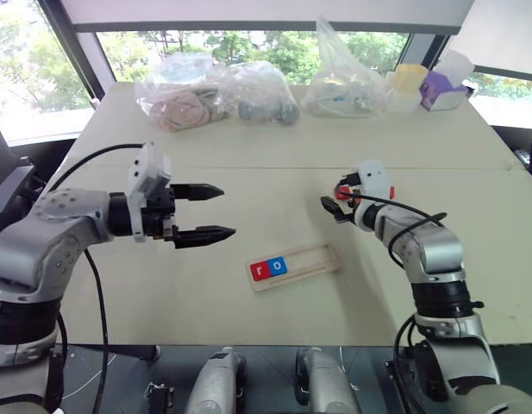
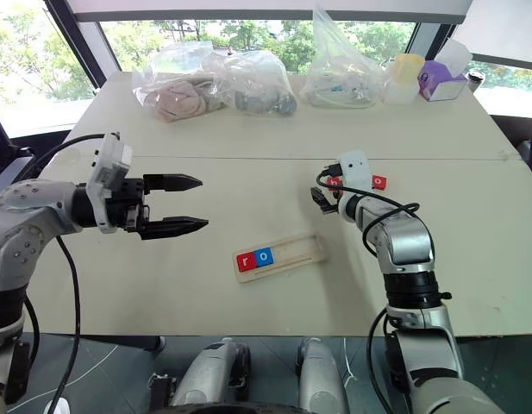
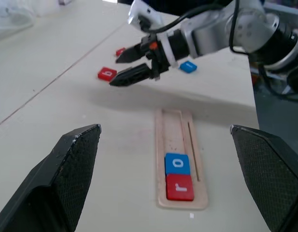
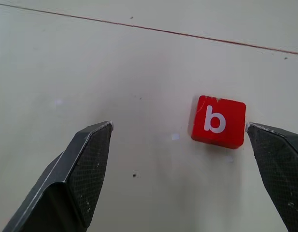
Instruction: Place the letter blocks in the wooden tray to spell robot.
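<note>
While the left gripper (image 1: pixel 215 211) hangs spread and empty, the wooden tray (image 1: pixel 317 257) lies below-right of it holding red r and blue o. From the right wrist, the right gripper (image 4: pixel 180 140) gapes; red b block (image 4: pixel 218 121) lies on the counter (image 4: pixel 91 63) beside one fingertip.

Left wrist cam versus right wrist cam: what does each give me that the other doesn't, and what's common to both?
Left wrist view, not the right: the tray with the r block and o block at one end, the rest unfilled, and a loose blue block and red block beyond it.
Right wrist view, not the left: how the b block lies between the fingers, close against one.
Both: the b block on the table, with the right gripper open near it.
</note>
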Available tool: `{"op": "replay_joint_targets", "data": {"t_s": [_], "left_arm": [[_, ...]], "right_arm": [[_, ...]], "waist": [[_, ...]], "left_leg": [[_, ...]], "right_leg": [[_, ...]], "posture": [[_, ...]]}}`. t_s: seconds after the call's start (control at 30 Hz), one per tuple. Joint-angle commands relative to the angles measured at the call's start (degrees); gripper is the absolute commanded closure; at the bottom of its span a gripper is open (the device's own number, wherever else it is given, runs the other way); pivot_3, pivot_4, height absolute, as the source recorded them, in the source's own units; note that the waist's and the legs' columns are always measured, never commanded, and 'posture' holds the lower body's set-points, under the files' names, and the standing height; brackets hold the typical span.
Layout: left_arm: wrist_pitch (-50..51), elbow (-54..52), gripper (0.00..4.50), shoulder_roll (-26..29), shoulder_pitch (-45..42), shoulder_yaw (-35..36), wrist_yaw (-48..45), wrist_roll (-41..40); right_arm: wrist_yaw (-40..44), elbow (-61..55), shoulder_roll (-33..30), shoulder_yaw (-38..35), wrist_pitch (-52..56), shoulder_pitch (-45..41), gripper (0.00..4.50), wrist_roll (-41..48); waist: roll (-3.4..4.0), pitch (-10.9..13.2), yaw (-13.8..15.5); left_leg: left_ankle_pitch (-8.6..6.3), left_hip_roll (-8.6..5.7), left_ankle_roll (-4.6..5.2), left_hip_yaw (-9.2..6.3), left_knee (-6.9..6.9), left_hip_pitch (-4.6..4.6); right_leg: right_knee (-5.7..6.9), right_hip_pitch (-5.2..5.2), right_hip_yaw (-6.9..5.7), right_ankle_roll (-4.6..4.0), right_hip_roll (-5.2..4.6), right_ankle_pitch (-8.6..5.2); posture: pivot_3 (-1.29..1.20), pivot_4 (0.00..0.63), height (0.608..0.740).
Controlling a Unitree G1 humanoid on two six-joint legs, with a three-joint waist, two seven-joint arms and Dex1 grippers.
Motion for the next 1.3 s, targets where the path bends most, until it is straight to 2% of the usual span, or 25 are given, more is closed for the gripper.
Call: {"op": "replay_joint_targets", "data": {"t_s": [0.03,0.43,0.77,0.8,0.87,0.97,1.0,1.17,1.3], "left_arm": [[0.03,-2.99,0.03,0.93,0.71,0.57,0.81,-1.48],[-1.21,-4.06,0.03,2.35,2.14,-0.97,0.71,-0.98],[-2.59,-3.96,0.03,2.24,2.46,-2.32,1.21,-0.14],[-2.81,-4.04,0.00,2.23,2.71,-2.47,1.26,0.06],[-3.20,-4.16,0.00,2.20,3.19,-2.70,1.37,0.36],[-3.55,-4.40,0.00,2.12,3.76,-2.93,1.45,0.73],[-3.59,-4.45,0.00,2.06,3.86,-2.99,1.48,0.79],[-3.94,-4.32,0.00,1.49,3.98,-3.74,1.92,0.97],[-3.96,-4.77,0.00,1.01,4.29,-4.57,2.30,0.74]], "right_arm": [[-5.11,3.91,1.34,-2.31,-1.72,-2.30,0.00,-2.89],[-8.72,13.59,7.86,-4.62,-5.65,-6.40,0.00,-3.09],[-8.19,18.80,8.95,-2.40,-8.92,-8.15,0.00,-5.40],[-7.91,19.42,8.76,-1.82,-9.53,-8.26,0.54,-5.98],[-7.30,20.65,8.13,-0.23,-11.06,-8.44,1.25,-7.50],[-6.47,21.86,7.78,0.65,-12.33,-8.74,2.92,-8.28],[-6.29,22.05,7.76,0.64,-12.44,-8.80,3.30,-8.30],[-5.69,16.70,6.82,0.03,-8.68,-6.60,3.29,-7.98],[-4.72,-2.60,3.67,-1.64,2.22,1.12,3.29,-6.56]], "waist": [[0.00,0.00,-0.14],[0.01,0.00,-1.53],[0.01,0.00,-1.62],[0.01,0.00,-1.62],[0.01,0.00,-1.65],[0.01,0.00,-1.62],[0.01,-0.01,-1.59],[0.01,-0.01,-1.49],[0.02,0.00,-0.78]], "left_leg": [[0.00,0.00,0.00,0.01,0.00,0.00],[0.04,0.05,-0.07,-0.03,-0.03,0.06],[0.05,0.07,-0.09,-0.03,-0.03,0.10],[0.06,0.07,-0.09,-0.03,-0.03,0.10],[0.06,0.07,-0.09,-0.03,-0.03,0.12],[0.06,0.08,-0.10,-0.03,-0.04,0.13],[0.06,0.08,-0.10,-0.03,-0.04,0.13],[0.06,0.08,-0.10,-0.03,-0.04,0.19],[0.06,0.08,-0.11,-0.11,-0.12,0.13]], "right_leg": [[0.00,0.00,0.00,0.00,0.00,0.00],[0.07,0.00,0.02,0.00,0.10,0.00],[0.08,0.01,0.05,-0.02,0.12,0.00],[0.08,0.01,0.06,-0.02,0.12,0.00],[0.08,0.02,0.06,-0.03,0.12,0.00],[0.08,0.03,0.06,-0.11,0.12,-0.05],[0.08,0.04,0.06,-0.12,0.12,-0.06],[0.08,0.09,0.07,-0.16,0.12,-0.08],[0.06,0.07,0.05,-0.16,0.12,-0.09]], "posture": [[0.00,0.150,0.740],[0.00,0.150,0.740],[0.00,0.150,0.740],[0.00,0.150,0.740],[0.00,0.150,0.740],[0.00,0.150,0.740],[0.00,0.150,0.740],[0.00,0.150,0.740],[0.00,0.150,0.740]]}}
